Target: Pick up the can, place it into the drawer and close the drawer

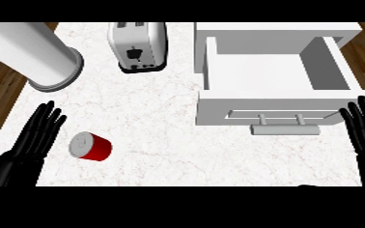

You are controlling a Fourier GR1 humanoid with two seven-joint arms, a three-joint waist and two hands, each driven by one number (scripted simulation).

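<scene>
Marble counter (178,125) is seen from above, white with faint veins. The can (90,146), red with a silver top, is found standing upright on this counter near its lower left part. Just beside the can, on its left, the left hand (35,133) is placed; its black fingers are held straight and slightly spread, pointing away from the robot, and the can is not touched by them, though the gap is narrow. The right hand (354,125) is shown at the right edge of the view, only partly visible, with straight fingers pointing up, beside the front corner of the drawer (274,72). The drawer is white and is pulled open, so its bare inside is exposed; a grey bar handle (284,129) is fixed on its front panel. The can is well apart from the drawer, on the opposite side of the counter. At the far side a silver toaster (138,46) is standing, and a large grey cylinder (39,55) is seen at the upper left corner.
</scene>
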